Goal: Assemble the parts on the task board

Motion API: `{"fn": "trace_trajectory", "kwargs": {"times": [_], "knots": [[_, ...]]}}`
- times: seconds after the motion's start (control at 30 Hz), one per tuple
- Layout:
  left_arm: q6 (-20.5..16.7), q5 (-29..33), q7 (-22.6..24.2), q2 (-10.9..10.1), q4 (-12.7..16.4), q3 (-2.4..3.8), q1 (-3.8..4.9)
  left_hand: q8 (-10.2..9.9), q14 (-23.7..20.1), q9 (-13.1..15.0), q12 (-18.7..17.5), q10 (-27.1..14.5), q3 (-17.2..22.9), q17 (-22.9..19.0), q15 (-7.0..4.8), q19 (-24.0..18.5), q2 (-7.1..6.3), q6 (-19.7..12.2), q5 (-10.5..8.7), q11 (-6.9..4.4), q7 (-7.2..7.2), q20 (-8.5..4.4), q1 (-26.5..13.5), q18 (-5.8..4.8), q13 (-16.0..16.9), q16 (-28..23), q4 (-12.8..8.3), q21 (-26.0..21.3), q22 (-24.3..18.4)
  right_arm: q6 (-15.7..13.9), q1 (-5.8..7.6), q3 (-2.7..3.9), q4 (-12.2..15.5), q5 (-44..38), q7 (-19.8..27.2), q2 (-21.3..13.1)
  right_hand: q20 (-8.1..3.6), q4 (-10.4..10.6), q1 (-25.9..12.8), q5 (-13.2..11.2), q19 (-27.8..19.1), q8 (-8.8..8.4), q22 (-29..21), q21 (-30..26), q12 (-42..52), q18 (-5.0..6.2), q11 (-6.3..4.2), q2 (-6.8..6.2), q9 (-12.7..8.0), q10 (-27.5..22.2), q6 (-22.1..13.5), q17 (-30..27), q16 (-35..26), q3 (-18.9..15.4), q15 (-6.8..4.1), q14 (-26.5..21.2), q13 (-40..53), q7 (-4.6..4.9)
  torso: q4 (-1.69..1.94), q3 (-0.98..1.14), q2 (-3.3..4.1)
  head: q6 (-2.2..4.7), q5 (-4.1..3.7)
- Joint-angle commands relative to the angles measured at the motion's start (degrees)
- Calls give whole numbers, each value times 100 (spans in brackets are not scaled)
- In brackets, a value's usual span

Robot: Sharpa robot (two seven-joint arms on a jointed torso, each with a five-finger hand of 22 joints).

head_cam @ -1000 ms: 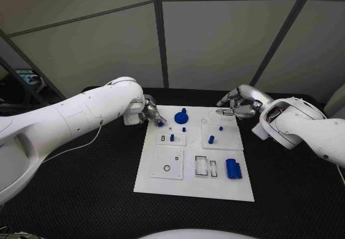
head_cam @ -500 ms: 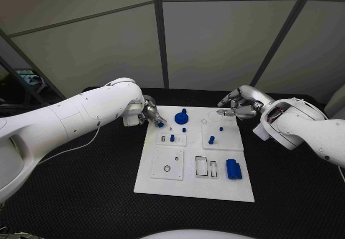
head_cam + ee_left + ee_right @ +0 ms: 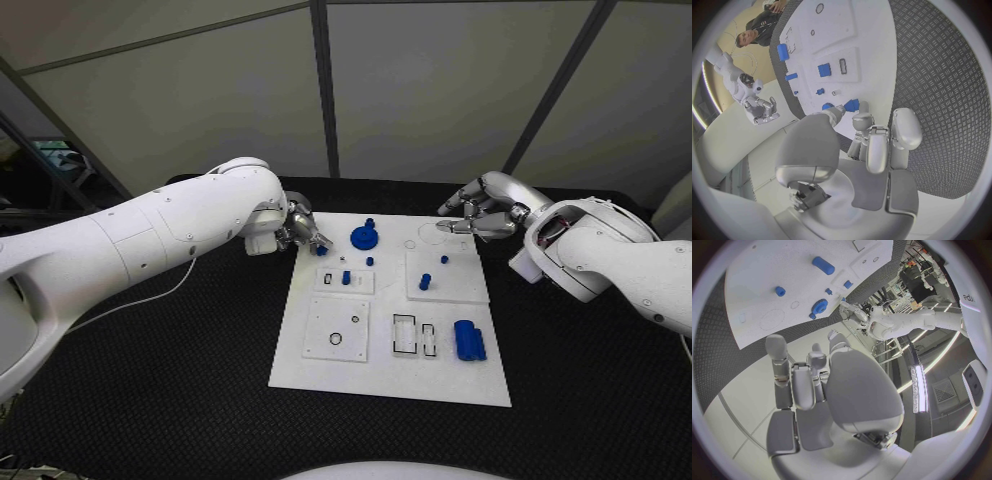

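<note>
The white task board [image 3: 389, 375] lies in the middle of the black table. At its far left corner my left hand [image 3: 299, 230] pinches a small blue part [image 3: 320, 249] between thumb and fingertips; the left wrist view shows that part [image 3: 851, 105] at the fingertips, just above the board [image 3: 861, 40]. A round blue part [image 3: 364, 237] stands beside it. Short blue pegs [image 3: 424, 282] stand in the board's middle plates, and a larger blue block [image 3: 469, 339] sits near its right side. My right hand [image 3: 483, 212] hovers at the far right corner with nothing in its spread fingers [image 3: 776, 347].
Black matting [image 3: 591, 360] surrounds the board on all sides. Both white forearms reach in over the table's far half, left [image 3: 159, 235] and right [image 3: 606, 260]. A wall of grey panels stands behind the table.
The right hand has stayed still. The left hand keeps its pinch on the small blue part at the same corner.
</note>
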Motion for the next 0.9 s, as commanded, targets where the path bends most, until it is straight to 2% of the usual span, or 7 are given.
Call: {"fn": "trace_trajectory", "kwargs": {"times": [0.03,0.37,0.47,0.53,0.9], "knots": [[-66,13,82,-22,37,2,7,-34,349,-13,21,32,2145,757,40,9,-26,19,28,18,19,27,-66,-171,8,6,-2083,15,10,25,8,4,14,-16,32,-4,-27,20,26,25,23,12,-5,-23,-34,97,-23,18,-5,-8,-8,57,-33,19,-51,263,-6,-13,-1,-1,4,2,5],[-83,19,133,-91,133,1,6,-131,357,-97,58,68,2318,778,42,35,-77,72,184,23,28,30,-144,-182,41,19,-2124,75,72,30,8,4,21,-16,29,-12,-27,20,26,25,23,12,-5,-23,-34,97,-23,18,-5,-8,-8,57,-33,19,-51,263,-6,-13,0,0,0,1,10],[-113,23,163,-120,166,1,6,-212,369,-162,79,92,2419,807,42,38,-104,103,396,26,33,27,-195,-182,62,37,-2146,93,97,33,8,4,24,-16,27,-16,-27,20,26,25,23,12,-5,-23,-34,97,-23,18,-5,-8,-8,57,-33,19,-51,263,-6,-13,-3,0,0,1,12],[-123,26,177,-136,182,1,6,-245,375,-190,92,106,2465,823,41,47,-115,128,443,25,33,25,-214,-185,78,46,-2162,112,115,34,8,4,25,-16,26,-18,-27,20,26,25,23,12,-5,-23,-34,97,-23,18,-5,-8,-8,57,-33,19,-51,263,-6,-13,-3,0,0,3,13],[-159,63,296,-253,311,-1,5,-400,398,-319,155,183,2643,879,31,72,-145,241,501,18,27,17,-287,-194,164,80,-2241,171,176,37,8,4,28,-16,22,-21,-27,20,26,25,23,12,-5,-23,-34,97,-23,18,-5,-8,-8,57,-33,19,-51,263,-6,-13,-1,-1,0,4,9]]}}
